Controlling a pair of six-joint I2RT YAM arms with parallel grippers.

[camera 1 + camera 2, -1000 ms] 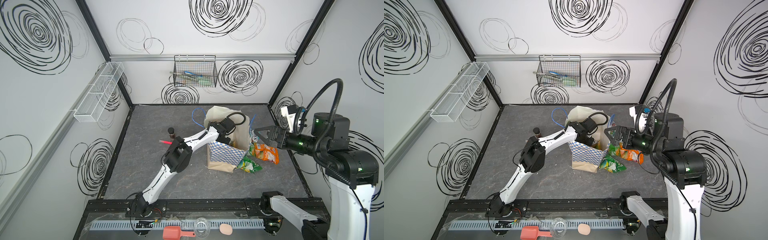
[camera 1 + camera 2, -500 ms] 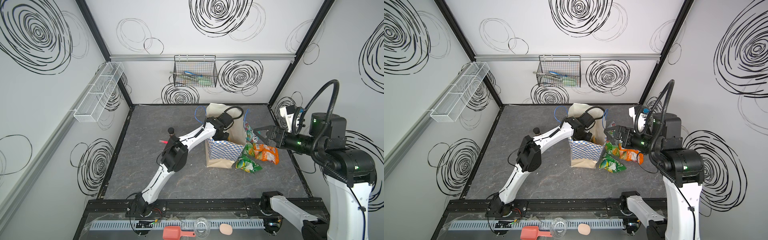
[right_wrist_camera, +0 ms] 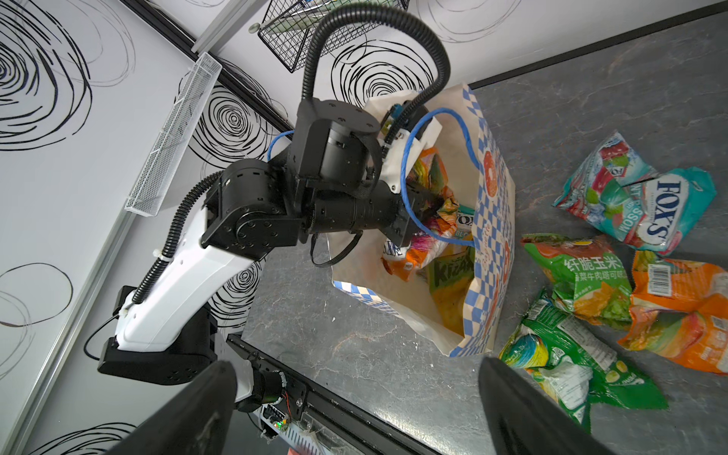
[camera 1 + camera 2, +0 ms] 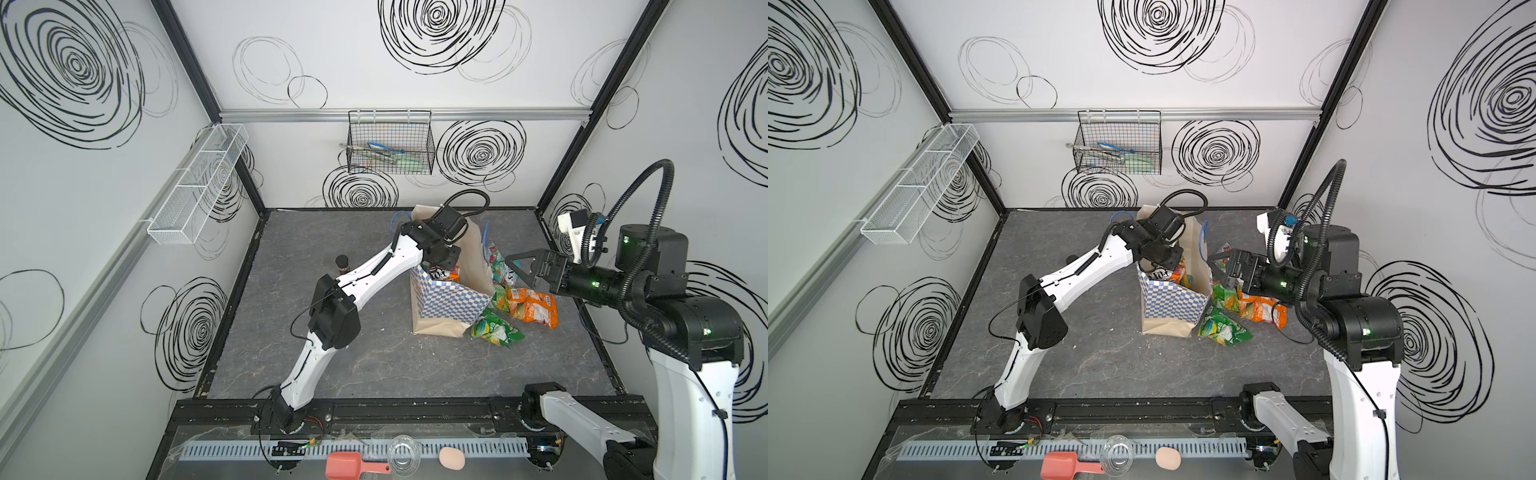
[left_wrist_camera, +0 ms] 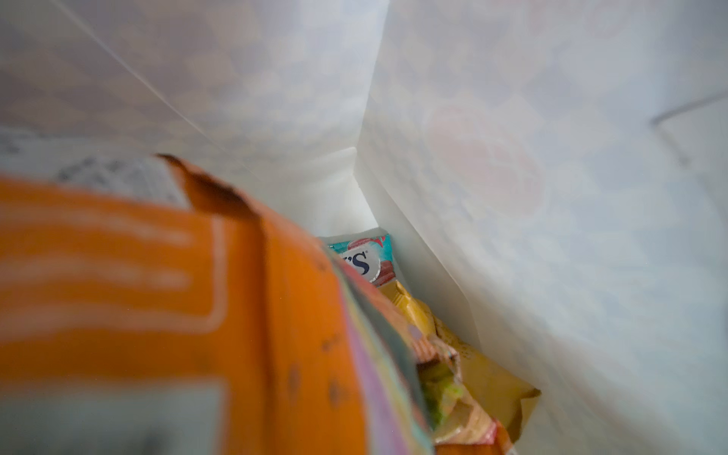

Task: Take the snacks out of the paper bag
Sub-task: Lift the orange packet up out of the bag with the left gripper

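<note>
The paper bag (image 4: 453, 299) (image 4: 1173, 303) (image 3: 492, 220) stands mid-table, mouth up and leaning. My left gripper (image 4: 440, 259) (image 4: 1163, 259) (image 3: 423, 205) reaches into its mouth and is shut on an orange snack packet (image 5: 157, 295) pressed close to the camera. Deeper in the bag lie a teal FOX'S packet (image 5: 366, 260) and a yellow one (image 5: 472, 366). Several snacks lie on the table right of the bag: teal (image 3: 646, 212), green (image 3: 579, 283) (image 4: 494, 330) and orange (image 3: 685, 307) (image 4: 534, 307). My right gripper (image 4: 513, 270) (image 4: 1219, 270) (image 3: 356, 368) hovers open above them, holding nothing.
A small dark-lidded brown jar (image 4: 342, 262) stands left of the left arm. A black wire basket (image 4: 390, 145) hangs on the back wall and a white mesh shelf (image 4: 199, 183) on the left wall. A pink scoop (image 4: 349, 463) and a clear cup (image 4: 403, 451) lie beyond the front rail.
My left gripper has risen inside the bag, and the bag has been drawn more upright with it. The right gripper has barely moved.
</note>
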